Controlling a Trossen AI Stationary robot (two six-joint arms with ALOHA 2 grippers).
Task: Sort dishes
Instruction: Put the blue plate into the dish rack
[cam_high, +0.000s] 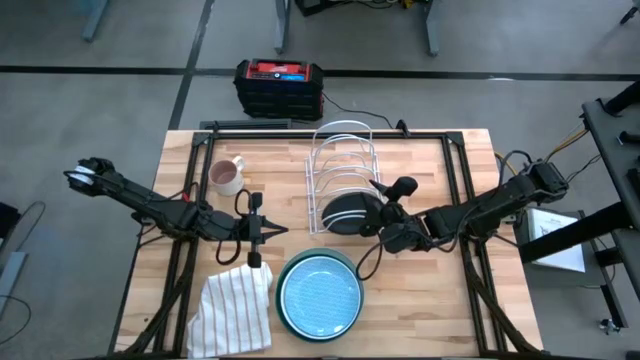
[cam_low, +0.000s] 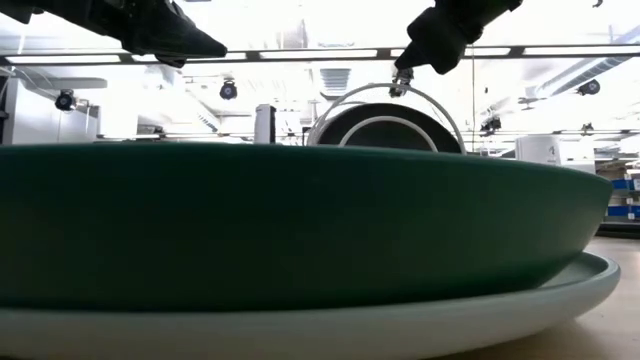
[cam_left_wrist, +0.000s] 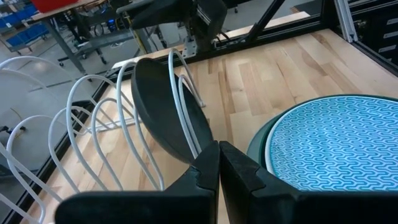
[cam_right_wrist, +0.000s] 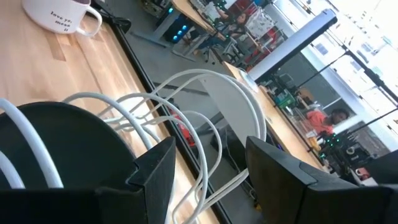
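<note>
A blackish plate (cam_high: 345, 212) stands on edge in the white wire rack (cam_high: 340, 160), leaning against a wire hoop (cam_left_wrist: 180, 106). My right gripper (cam_high: 385, 213) is open just right of the plate's rim. In the right wrist view its fingers (cam_right_wrist: 155, 168) stand apart, with the plate (cam_right_wrist: 56, 149) to one side. My left gripper (cam_high: 270, 232) is shut and holds nothing, left of the rack and above the cloth. At the near edge lies a pale blue patterned plate (cam_high: 320, 295) on a dark green one (cam_low: 280, 230), with a pale rim (cam_low: 590, 275) under that.
A white striped cloth (cam_high: 235, 310) lies at the near left beside the plate stack. A pale mug (cam_high: 228, 177) stands far left of the rack. A black and red box (cam_high: 278, 87) sits on the floor beyond the table. Bare wood shows right of the stack.
</note>
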